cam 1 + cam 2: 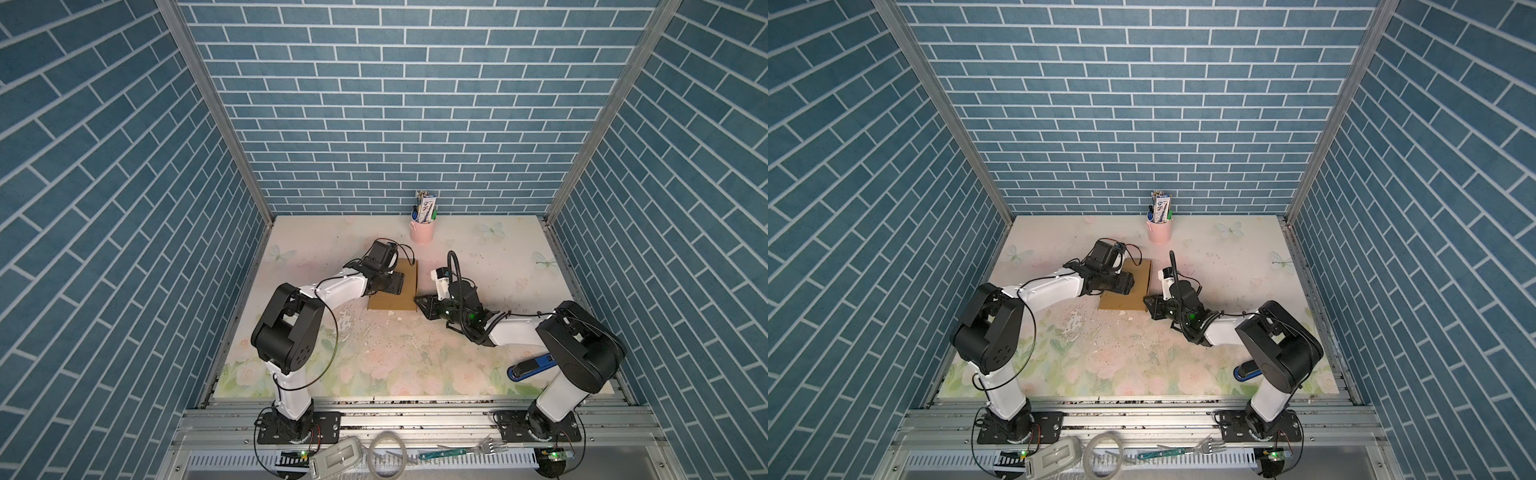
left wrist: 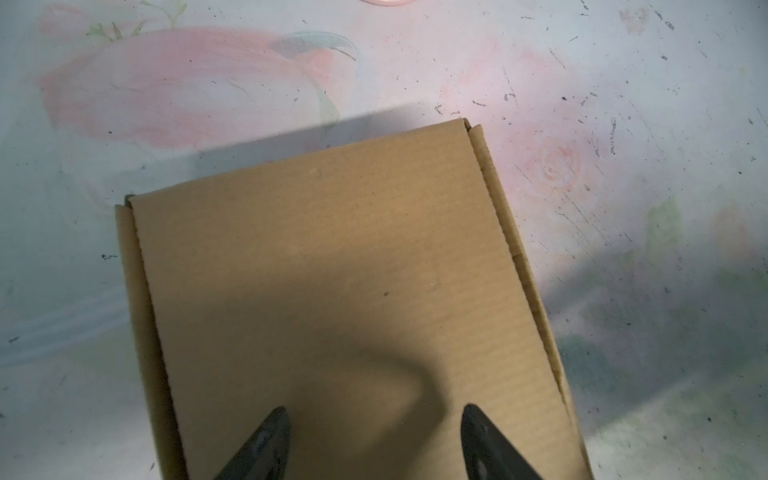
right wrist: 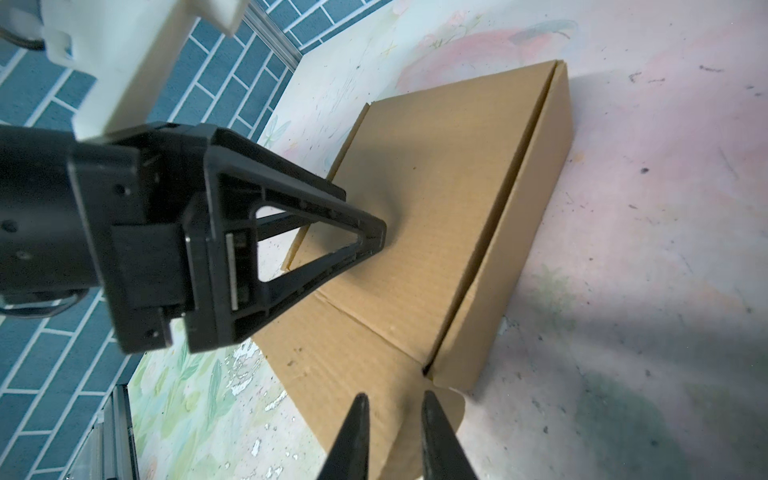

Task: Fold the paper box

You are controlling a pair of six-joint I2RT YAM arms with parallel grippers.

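The paper box [image 1: 409, 282] [image 1: 1142, 286] is a shallow brown cardboard mailer lying with its lid down in mid table. Its plain lid [image 2: 332, 270] fills the left wrist view. My left gripper [image 1: 400, 284] [image 2: 374, 411] is open, its two fingertips set wide apart on or just above the lid, near the lid's middle. The right wrist view shows that gripper's finger [image 3: 365, 237] reaching down to the lid. My right gripper [image 1: 417, 298] [image 3: 395, 397] is at the box's near right corner, jaws narrowly apart around the sloping front flap [image 3: 357, 361].
A pink cup [image 1: 422, 232] of pens stands at the back wall. A blue stapler [image 1: 532, 368] lies by the right arm's base. White paper flakes [image 1: 345, 320] litter the floral mat just in front of the box. A fork [image 1: 490, 446] lies on the front rail.
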